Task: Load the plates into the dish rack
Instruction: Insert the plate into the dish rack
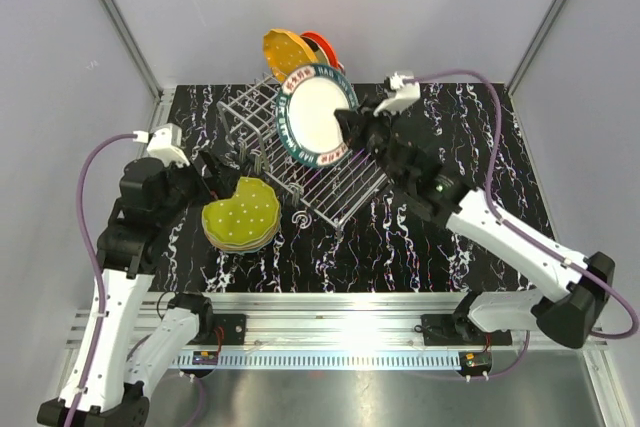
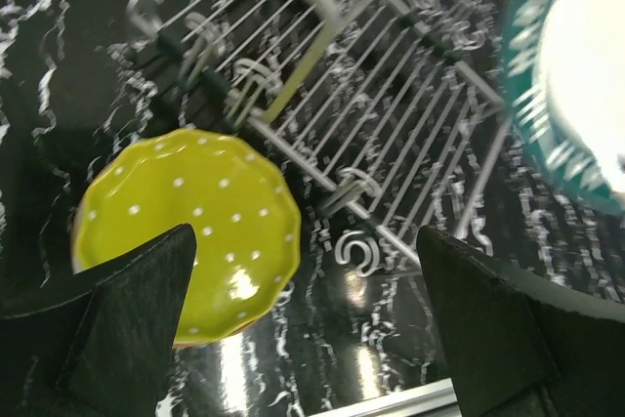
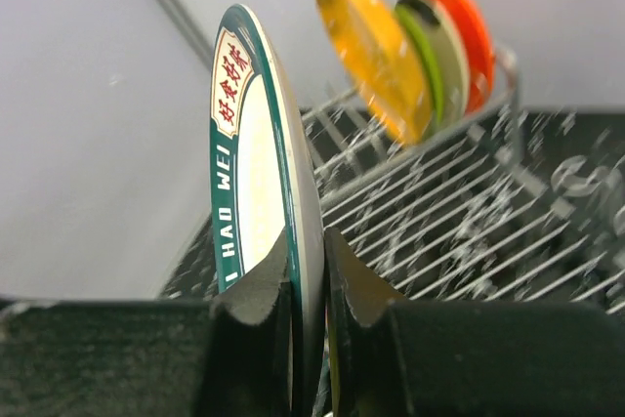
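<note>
Pinched the white plate (image 1: 312, 110) edge-on in the right gripper (image 3: 308, 266), fingers (image 3: 256, 285) nearly shut on its teal rim. Held it upright over the rack (image 1: 335, 187), above the flat grid; could not tell whether it touched the wires. Stood an orange plate (image 3: 376, 51), a green plate (image 3: 422, 51), a cream plate and a red plate (image 3: 457, 21) on edge at the rack's far end. Hovered with the left gripper (image 2: 308, 251) spread wide, nothing in it, above the table (image 1: 400, 247) beside the rack. Had a stack (image 1: 242, 215), dotted yellow-green on top, flat on the table near the rack's left corner.

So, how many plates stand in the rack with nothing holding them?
4: an orange plate, a green plate, a cream plate and a red plate, together at the far end of the rack; another could hide behind them.
</note>
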`<move>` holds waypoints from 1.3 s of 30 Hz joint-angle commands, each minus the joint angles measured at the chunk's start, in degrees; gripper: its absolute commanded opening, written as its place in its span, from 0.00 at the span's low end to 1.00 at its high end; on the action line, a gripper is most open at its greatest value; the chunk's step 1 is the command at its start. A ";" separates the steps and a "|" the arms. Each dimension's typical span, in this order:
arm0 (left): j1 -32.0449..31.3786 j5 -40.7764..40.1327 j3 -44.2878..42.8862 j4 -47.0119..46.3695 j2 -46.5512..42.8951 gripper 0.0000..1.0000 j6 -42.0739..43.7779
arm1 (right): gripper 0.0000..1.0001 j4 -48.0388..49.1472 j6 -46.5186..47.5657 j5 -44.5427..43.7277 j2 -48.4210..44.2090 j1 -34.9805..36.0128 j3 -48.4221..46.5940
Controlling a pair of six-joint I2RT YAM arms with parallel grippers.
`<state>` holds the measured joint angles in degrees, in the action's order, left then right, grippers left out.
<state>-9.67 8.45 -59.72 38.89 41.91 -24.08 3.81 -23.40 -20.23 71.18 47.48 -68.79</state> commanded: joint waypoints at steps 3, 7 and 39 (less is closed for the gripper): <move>-2.19 -11.25 4.44 -1.10 0.54 0.99 3.24 | 0.00 4.18 22.23 -5.61 8.25 -0.99 -13.81; -6.31 -21.24 6.01 -1.80 0.10 0.99 4.73 | 0.00 7.60 34.87 -5.26 13.98 -0.99 -19.87; -10.28 -22.25 6.81 -1.81 2.91 0.99 4.83 | 0.00 15.70 56.72 -3.15 29.28 -3.27 -28.94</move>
<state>-19.75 -12.34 -52.77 39.35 44.75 -19.86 13.89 34.46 -25.32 100.44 45.21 -94.70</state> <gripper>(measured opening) 0.988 0.184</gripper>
